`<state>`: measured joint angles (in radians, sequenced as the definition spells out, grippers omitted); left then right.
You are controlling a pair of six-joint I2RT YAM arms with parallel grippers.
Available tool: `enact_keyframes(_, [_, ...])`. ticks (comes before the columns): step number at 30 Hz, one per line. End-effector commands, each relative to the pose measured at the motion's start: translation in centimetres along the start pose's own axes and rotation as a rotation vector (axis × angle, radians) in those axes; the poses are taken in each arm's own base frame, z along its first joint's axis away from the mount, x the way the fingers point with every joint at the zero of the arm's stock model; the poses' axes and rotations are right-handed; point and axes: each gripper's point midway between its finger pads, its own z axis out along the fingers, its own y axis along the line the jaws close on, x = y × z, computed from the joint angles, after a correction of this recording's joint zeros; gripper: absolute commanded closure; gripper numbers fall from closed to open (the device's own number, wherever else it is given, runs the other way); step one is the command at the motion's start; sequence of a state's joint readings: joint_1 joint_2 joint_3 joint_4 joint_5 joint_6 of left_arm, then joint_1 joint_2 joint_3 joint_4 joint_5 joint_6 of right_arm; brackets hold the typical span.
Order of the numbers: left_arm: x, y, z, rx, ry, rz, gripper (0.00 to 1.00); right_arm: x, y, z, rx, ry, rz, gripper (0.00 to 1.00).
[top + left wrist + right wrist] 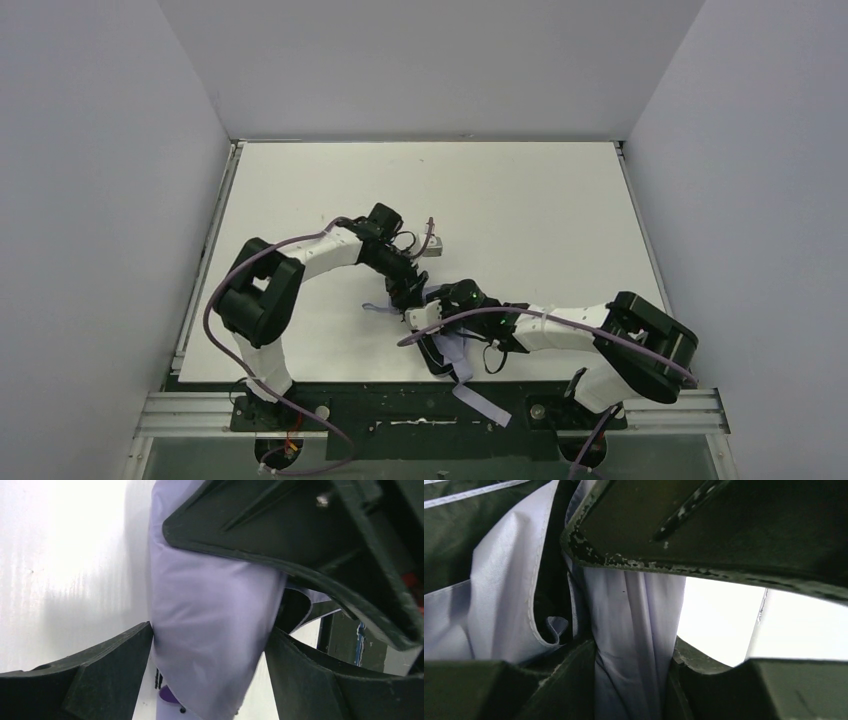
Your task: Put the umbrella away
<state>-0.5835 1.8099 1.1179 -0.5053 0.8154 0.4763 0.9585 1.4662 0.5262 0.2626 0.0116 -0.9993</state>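
At the near edge of the table the umbrella lies loosely folded, a strip of its lavender fabric trailing over the edge. The right claw pinches a fold of that fabric. Just beyond, the left claw stands wide around the bundled fabric; whether it grips cannot be told.

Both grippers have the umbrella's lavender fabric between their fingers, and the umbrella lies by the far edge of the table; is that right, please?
Not quite: the umbrella lies by the near edge of the table, not the far one, as the top view shows. Its lavender fabric is indeed between the fingers of the left gripper and the right gripper.
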Motion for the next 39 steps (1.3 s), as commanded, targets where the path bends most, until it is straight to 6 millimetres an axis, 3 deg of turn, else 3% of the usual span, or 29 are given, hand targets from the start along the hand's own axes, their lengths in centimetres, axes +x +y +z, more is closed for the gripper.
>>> enact_keyframes(1, [-0.6,-0.9,0.4,0.094,-0.006,-0.027,0.24,0.6,0.5,-0.6,-0.004,0.022,-0.041,0.87])
enact_keyframes(8, [-0.1,-0.8,1.0,0.100,0.019,-0.044,0.40,1.5,0.3,-1.2,0.001,0.039,-0.035,0.87])
enact_keyframes(12, [0.0,-0.8,1.3,0.087,0.036,-0.039,0.66,1.2,-0.7,-1.7,0.019,0.025,-0.014,0.84])
enact_keyframes(16, [0.1,-0.6,1.4,0.067,0.040,-0.039,0.90,0.7,-1.4,-2.2,0.023,0.011,-0.005,0.72])
enact_keyframes(20, [0.0,-0.3,1.4,0.052,0.041,-0.036,1.00,-0.1,-2.4,-2.9,0.028,-0.016,0.024,0.52])
enact_keyframes(24, [-0.2,0.0,1.3,0.034,0.038,-0.026,1.00,-1.6,-4.9,-5.3,0.089,-0.057,0.117,0.37])
enact_keyframes(27, [-0.5,0.4,1.0,0.013,0.031,-0.018,1.00,-2.6,-6.4,-8.0,0.133,-0.100,0.257,0.30])
enact_keyframes(30, [-1.0,0.7,0.6,-0.007,0.020,-0.007,1.00,-3.5,-7.3,-10.9,0.184,-0.158,0.506,0.27])
enact_keyframes(33, [-1.4,1.2,0.1,-0.045,0.014,-0.007,1.00,-3.2,-7.7,-13.6,0.256,-0.174,0.796,0.26])
enact_keyframes(36, [-2.0,1.8,-0.3,-0.076,0.011,-0.017,1.00,-2.9,-7.0,-15.6,0.278,-0.165,1.125,0.26])
enact_keyframes(39, [-2.3,2.3,-0.7,-0.096,0.007,-0.012,1.00,-2.6,-4.7,-16.4,0.240,-0.094,1.452,0.30])
